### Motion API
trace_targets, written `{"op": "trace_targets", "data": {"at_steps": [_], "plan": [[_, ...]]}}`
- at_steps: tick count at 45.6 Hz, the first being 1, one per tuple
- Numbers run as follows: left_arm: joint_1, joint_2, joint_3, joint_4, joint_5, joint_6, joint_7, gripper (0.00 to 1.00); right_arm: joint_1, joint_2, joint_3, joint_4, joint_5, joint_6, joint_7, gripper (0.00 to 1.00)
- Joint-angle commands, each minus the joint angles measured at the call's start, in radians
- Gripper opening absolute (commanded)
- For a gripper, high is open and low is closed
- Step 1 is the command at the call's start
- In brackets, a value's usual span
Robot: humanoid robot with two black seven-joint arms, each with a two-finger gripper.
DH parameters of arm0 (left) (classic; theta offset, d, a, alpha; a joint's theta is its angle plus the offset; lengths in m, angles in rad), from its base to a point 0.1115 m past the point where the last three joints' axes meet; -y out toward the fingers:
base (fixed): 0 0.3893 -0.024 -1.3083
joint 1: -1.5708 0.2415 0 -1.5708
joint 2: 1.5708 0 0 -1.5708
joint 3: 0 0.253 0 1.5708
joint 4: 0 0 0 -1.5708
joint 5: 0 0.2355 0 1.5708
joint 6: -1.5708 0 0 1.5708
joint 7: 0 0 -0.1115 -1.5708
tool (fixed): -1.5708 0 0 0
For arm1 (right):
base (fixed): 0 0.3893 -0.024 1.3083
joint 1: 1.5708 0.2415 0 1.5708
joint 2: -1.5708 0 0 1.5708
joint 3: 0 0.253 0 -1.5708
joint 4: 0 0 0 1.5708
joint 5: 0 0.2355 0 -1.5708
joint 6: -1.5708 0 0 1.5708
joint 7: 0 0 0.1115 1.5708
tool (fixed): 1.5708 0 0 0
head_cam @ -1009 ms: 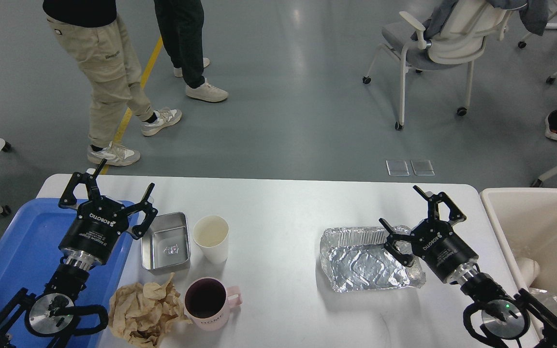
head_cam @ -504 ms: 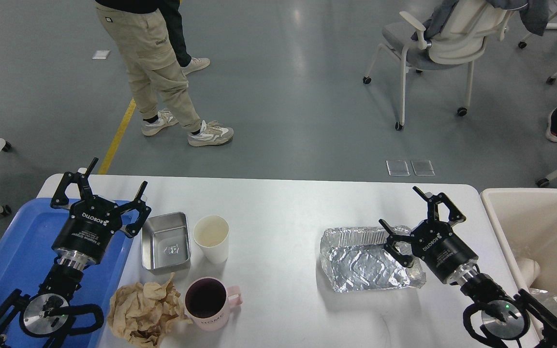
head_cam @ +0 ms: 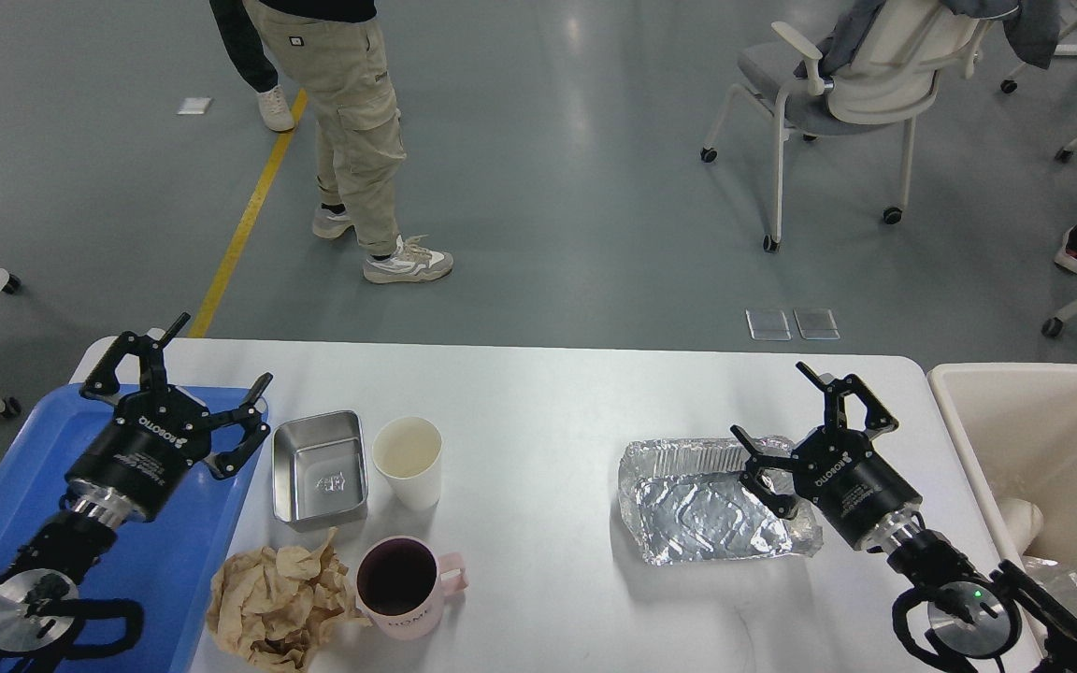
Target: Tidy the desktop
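The desktop (head_cam: 538,393) fills the near half of the view, with grey floor beyond its far edge. At its left end a blue tray (head_cam: 24,467) is laid, and at its right end a cream bin (head_cam: 1043,411) is set just beside the edge.

The left gripper (head_cam: 174,374) is held above the tray's far right part, its fingers spread wide apart with nothing between them. The right gripper (head_cam: 777,411) is held over the far right corner of a foil pan (head_cam: 707,509), fingers likewise apart and nothing clamped; whether the nearer finger touches the foil cannot be told.

Just right of the tray a steel tin (head_cam: 321,467) is seen, open side up. A white paper cup (head_cam: 408,460) stands upright just beside it on the right. Nearer, a crumpled brown paper (head_cam: 272,598) lies at the near edge, and a pink mug (head_cam: 403,584) stands touching it on the right, handle turned to the right. The foil pan lies well apart from these, toward the right.

On the floor beyond, a person's legs (head_cam: 356,140) in beige trousers and a white chair (head_cam: 856,84) on castors are seen.
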Motion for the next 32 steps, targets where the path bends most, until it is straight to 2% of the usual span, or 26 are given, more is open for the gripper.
{"op": "trace_targets", "data": {"at_steps": [1, 8, 21, 32], "plan": [[0.062, 0.155, -0.001, -0.066, -0.002, 0.009, 0.005, 0.97, 0.000, 0.007, 0.000, 0.001, 0.000, -0.001, 0.000, 1.00], [0.167, 0.385, -0.012, -0.144, -0.002, 0.038, 0.005, 0.97, 0.002, 0.005, -0.017, -0.001, -0.004, -0.001, 0.000, 1.00], [0.298, 0.793, -0.027, -0.158, -0.002, 0.029, 0.004, 0.97, 0.000, 0.005, -0.028, 0.001, -0.004, -0.001, 0.000, 1.00], [0.321, 0.921, -0.017, -0.153, -0.002, 0.032, 0.002, 0.97, -0.008, 0.007, -0.029, 0.001, -0.004, -0.011, 0.000, 1.00]]}}
